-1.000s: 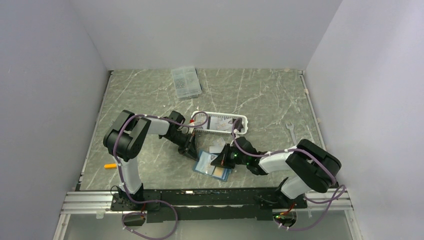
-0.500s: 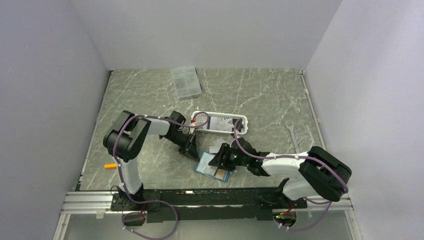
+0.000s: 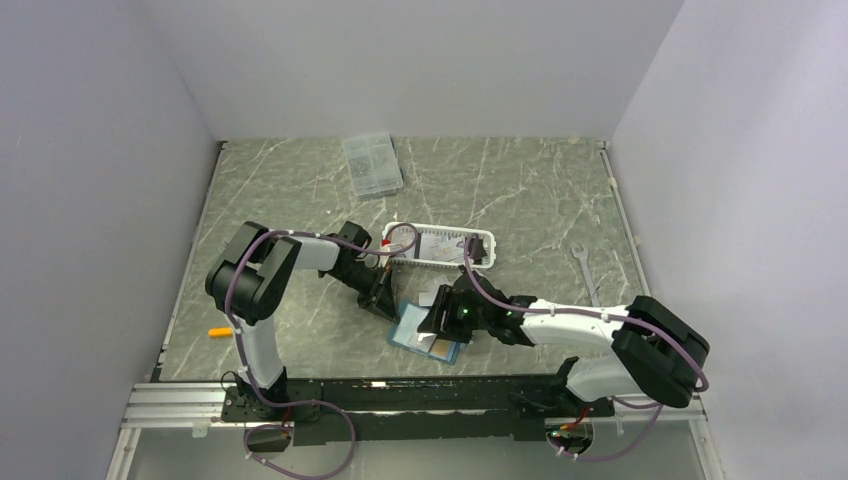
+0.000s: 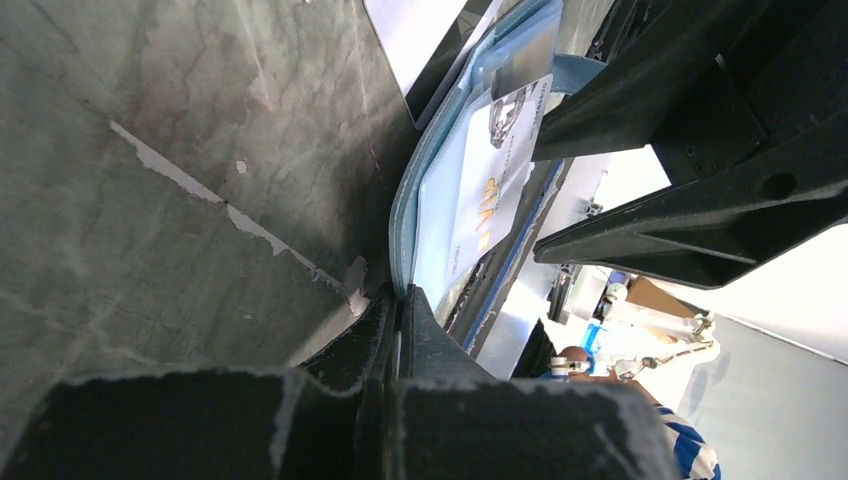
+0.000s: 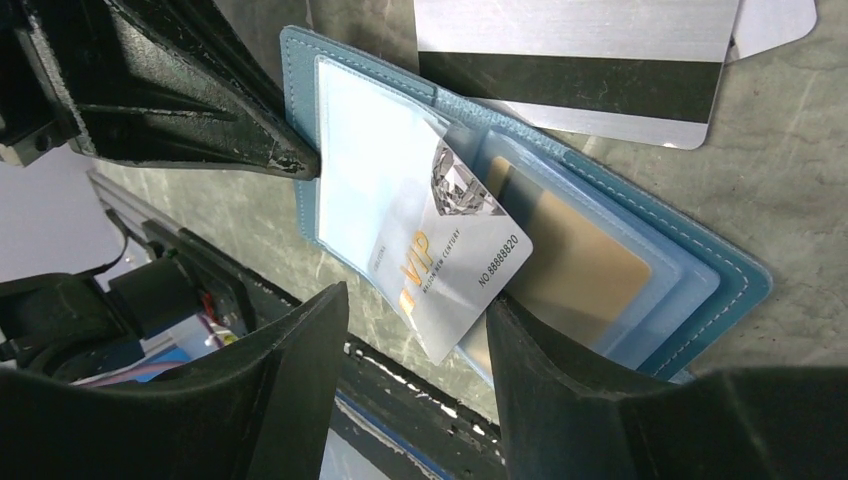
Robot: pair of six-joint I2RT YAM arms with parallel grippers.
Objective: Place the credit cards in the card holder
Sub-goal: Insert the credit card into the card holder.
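Note:
The teal-blue card holder (image 5: 700, 265) lies open on the table (image 3: 425, 335). My left gripper (image 4: 398, 295) is shut on its edge (image 3: 383, 300). A pale grey VIP card (image 5: 450, 255) sticks out at a slant from a clear slot, half in. A yellow-gold card (image 5: 575, 250) sits in a slot beside it. My right gripper (image 5: 415, 300) is open just above the VIP card, one finger on each side and no grip on it. A silver card with a black stripe (image 5: 580, 60) lies on the table by the holder's far edge.
A white slatted basket (image 3: 440, 245) stands just behind the holder. A clear compartment box (image 3: 372, 163) is at the back. A wrench (image 3: 583, 265) lies to the right, and a small orange thing (image 3: 220, 331) at the left edge.
My right gripper has opened and let go of the VIP card, which stays in the slot. The right arm's elbow has swung out a little to the right. The left arm has not moved.

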